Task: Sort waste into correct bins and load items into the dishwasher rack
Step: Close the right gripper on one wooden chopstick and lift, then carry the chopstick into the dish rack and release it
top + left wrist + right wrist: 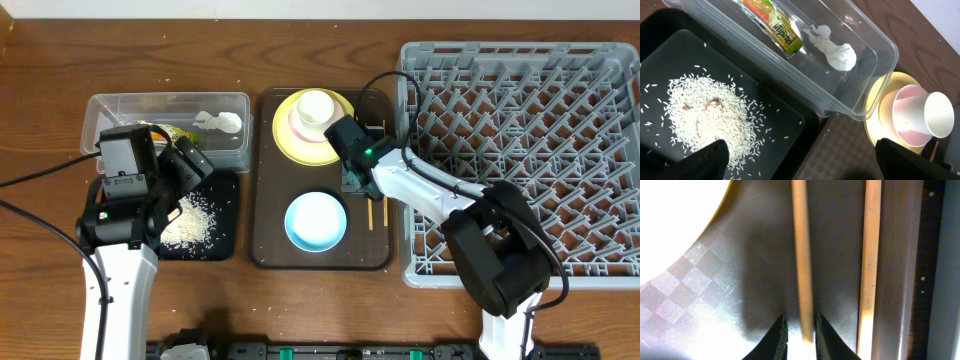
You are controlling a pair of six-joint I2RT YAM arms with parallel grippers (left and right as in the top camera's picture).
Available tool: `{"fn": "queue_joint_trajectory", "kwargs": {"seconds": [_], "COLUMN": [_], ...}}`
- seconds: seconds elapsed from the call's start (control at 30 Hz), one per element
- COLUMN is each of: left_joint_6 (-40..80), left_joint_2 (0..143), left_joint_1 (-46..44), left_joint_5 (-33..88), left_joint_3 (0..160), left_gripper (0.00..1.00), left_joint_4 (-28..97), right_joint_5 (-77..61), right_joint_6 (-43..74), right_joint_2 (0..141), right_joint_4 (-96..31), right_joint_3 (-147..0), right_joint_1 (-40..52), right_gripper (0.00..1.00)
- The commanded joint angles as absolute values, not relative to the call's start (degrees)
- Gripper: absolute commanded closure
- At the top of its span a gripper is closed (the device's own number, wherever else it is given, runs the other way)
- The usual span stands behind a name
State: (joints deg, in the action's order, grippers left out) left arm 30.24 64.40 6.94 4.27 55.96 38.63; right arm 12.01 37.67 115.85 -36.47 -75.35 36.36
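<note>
Chopsticks (802, 255) lie side by side at the edge of the serving tray (715, 305), the right gripper (800, 335) narrowed astride one — a sliver of gap showing, so closing would pinch it across — while the left gripper (805, 160) hangs spread wide over rice (710, 120) in the black tray (765, 95).

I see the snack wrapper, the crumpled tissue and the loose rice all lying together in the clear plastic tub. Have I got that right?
Not quite. The snack wrapper and the tissue do lie in the clear tub, but the rice is heaped in the black tray beside it. The left wrist view shows this.
</note>
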Motion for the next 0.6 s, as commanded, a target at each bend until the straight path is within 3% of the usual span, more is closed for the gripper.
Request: {"fn": "queue_joint_trajectory", "kwargs": {"seconds": [0.0, 0.13, 0.57], "left_joint_6": [30.89, 30.89, 30.92], "left_joint_2": [64.47, 64.47, 64.47], "left_joint_1": [7.11, 7.11, 7.11], "left_joint_5": [3.55, 3.55, 3.55], "left_joint_3": [56.60, 56.60, 56.60], "left_gripper": [0.04, 0.04, 0.04], "left_joint_4": [38.76, 38.76, 38.76], "right_joint_5": [12.16, 12.14, 12.23], "right_joint_6": [36.56, 36.53, 26.87], "right_joint_2": [116.42, 116.40, 103.88], "right_joint_4": [-37.10, -37.10, -37.04], "right_joint_3": [-75.59, -75.59, -79.18], "right_joint_1": [36.45, 36.45, 34.96], "right_gripper": [0.86, 0.98, 0.99]}}
